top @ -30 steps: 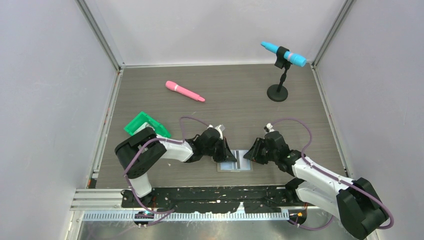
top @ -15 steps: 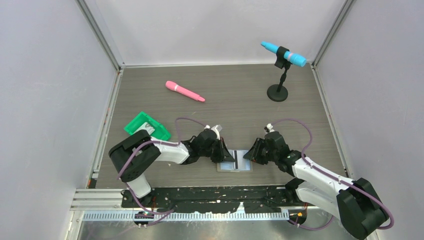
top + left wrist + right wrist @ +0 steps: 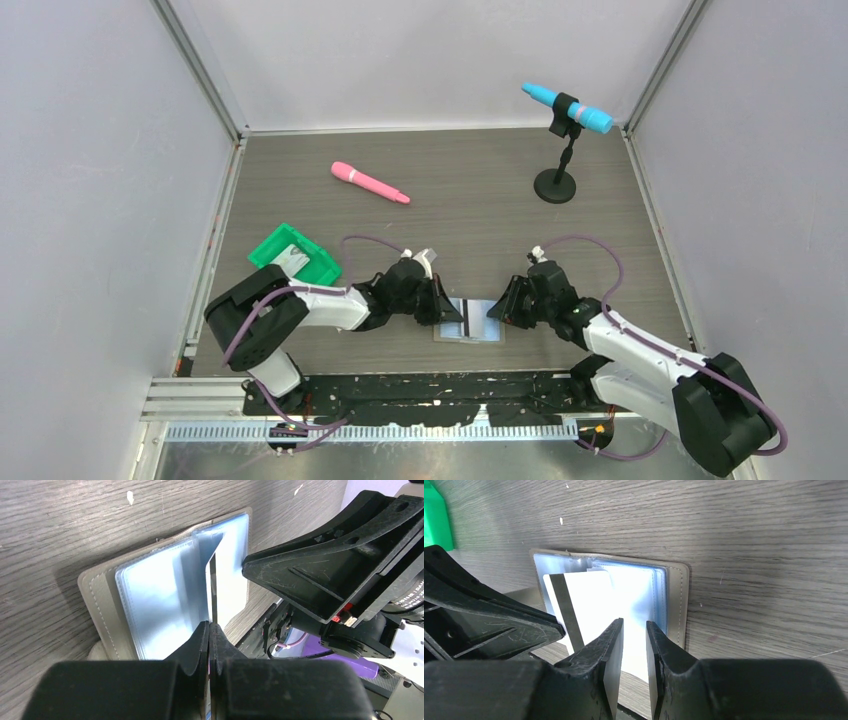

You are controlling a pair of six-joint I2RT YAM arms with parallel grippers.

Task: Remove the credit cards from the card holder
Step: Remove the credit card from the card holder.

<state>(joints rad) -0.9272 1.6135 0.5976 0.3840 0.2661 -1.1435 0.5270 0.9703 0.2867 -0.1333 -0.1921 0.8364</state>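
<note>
The card holder (image 3: 470, 337) lies open near the table's front edge, grey cover down, pale blue pockets (image 3: 155, 600) up. My left gripper (image 3: 210, 626) is shut on a credit card (image 3: 213, 587), seen edge-on here. In the right wrist view this card (image 3: 586, 597) is white with a dark stripe and sticks out of the holder's (image 3: 674, 605) right pocket. My right gripper (image 3: 634, 625) presses down on the right page, jaws a narrow gap apart with nothing between them. From above, the left gripper (image 3: 452, 314) and right gripper (image 3: 497, 318) face each other across the holder.
A green tray (image 3: 322, 264) with a pale card (image 3: 290, 257) in it sits to the left of the arms. Farther back lie a pink microphone (image 3: 370, 183) and a blue microphone (image 3: 566, 108) on a black stand (image 3: 555, 186). Walls close in three sides.
My left gripper has drawn back a little to the left, and the striped card has slid further out of the pocket. The right arm has stayed put.
</note>
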